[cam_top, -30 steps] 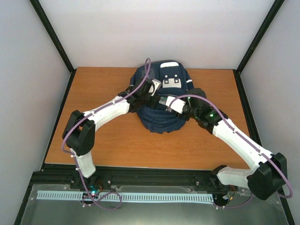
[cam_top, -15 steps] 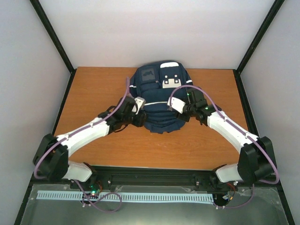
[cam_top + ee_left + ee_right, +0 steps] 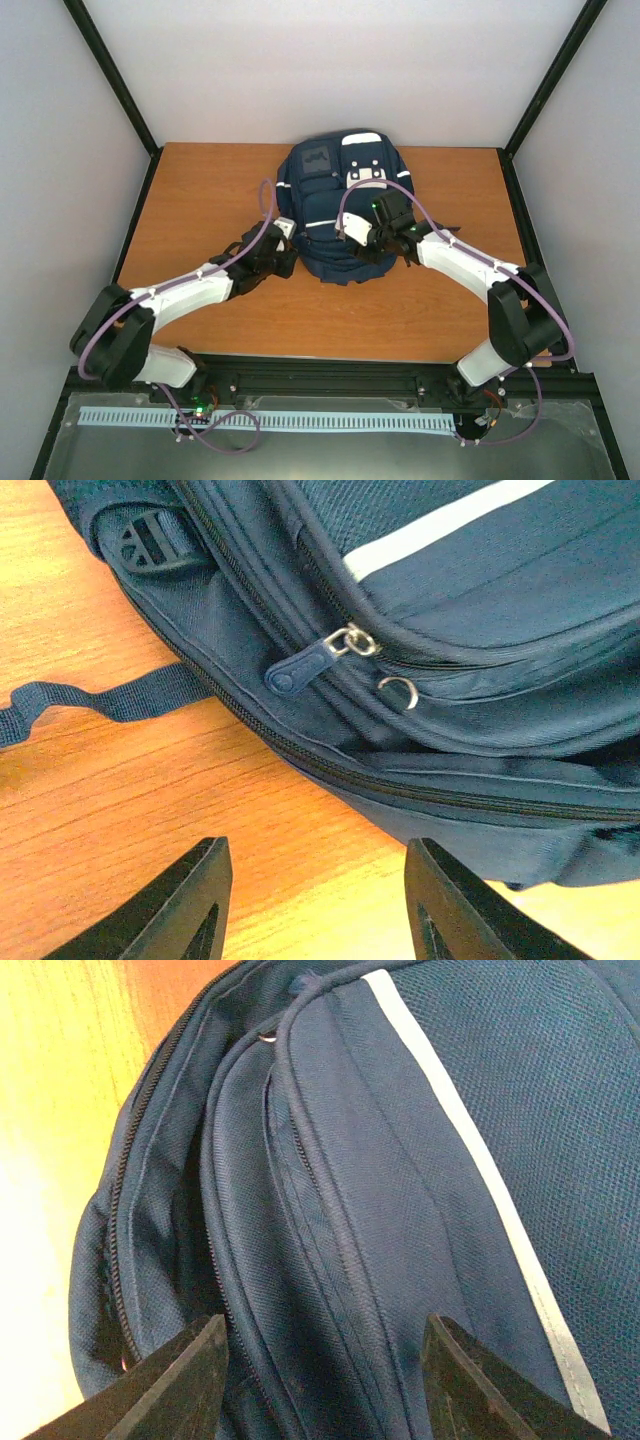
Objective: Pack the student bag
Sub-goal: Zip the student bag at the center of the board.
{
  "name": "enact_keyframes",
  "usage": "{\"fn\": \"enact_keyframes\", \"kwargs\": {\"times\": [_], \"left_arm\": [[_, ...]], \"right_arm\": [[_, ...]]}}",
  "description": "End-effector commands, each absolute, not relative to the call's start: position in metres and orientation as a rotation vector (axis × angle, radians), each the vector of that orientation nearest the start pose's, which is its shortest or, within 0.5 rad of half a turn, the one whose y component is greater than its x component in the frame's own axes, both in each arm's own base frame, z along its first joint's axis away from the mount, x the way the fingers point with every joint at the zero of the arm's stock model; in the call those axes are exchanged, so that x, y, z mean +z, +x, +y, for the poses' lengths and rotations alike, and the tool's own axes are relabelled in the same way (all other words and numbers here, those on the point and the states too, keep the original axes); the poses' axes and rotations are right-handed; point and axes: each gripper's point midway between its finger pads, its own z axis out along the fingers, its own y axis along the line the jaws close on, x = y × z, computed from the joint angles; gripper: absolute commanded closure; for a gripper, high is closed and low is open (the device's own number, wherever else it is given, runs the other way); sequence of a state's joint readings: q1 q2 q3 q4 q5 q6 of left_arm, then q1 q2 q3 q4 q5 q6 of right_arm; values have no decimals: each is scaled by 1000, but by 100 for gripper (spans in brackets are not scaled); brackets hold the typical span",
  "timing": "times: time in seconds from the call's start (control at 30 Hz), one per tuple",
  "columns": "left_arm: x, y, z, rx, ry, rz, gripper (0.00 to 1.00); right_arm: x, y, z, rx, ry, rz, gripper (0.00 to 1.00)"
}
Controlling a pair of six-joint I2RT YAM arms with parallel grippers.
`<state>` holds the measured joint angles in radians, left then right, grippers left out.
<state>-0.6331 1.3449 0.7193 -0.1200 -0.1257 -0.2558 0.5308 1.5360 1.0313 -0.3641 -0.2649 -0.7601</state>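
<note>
The student bag (image 3: 340, 195) is a navy backpack with thin white stripes, lying flat at the back middle of the table. My left gripper (image 3: 290, 256) is open and empty, low over the wood just off the bag's near-left edge. In the left wrist view (image 3: 318, 885) the bag's zipped seams, a zipper pull (image 3: 300, 668) and a metal ring (image 3: 397, 692) lie ahead of the fingers. My right gripper (image 3: 362, 246) is open and empty, hovering over the bag's near part; its wrist view (image 3: 325, 1365) shows closed zipper lines and a white stripe (image 3: 470, 1140) beyond the right finger.
A loose dark strap (image 3: 100, 700) trails from the bag onto the wooden table (image 3: 200, 200) at its left side, by a plastic buckle (image 3: 150, 535). White walls and black frame posts (image 3: 115, 80) enclose the table on three sides.
Both grippers were over the bag's middle. The left arm has drawn back and lowered to the bag's near-left edge. The right gripper pulled right, then moved back left over the bag.
</note>
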Motion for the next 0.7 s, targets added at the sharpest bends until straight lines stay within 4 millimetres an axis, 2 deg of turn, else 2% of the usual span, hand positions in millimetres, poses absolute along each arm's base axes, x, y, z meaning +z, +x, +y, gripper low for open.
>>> {"fn": "enact_keyframes", "kwargs": {"times": [0.0,0.13,0.27,0.47,0.67], "left_arm": [[117,341,-212,-266,399,2239,51],[106,353,-225,-216,554,2263,50],[88,369,-215,-179,592,2324,51],[95,372,-221,-310,668,2300,50],[78,374,-230,-337,850,2353,50]], "right_arm": [[137,340,247,202,-1461,1873,46],[137,340,244,193,-1441,1892,46],[139,335,243,200,-1441,1888,46],[142,327,241,222,-1441,1878,46],[140,325,243,247,-1450,1882,46]]}}
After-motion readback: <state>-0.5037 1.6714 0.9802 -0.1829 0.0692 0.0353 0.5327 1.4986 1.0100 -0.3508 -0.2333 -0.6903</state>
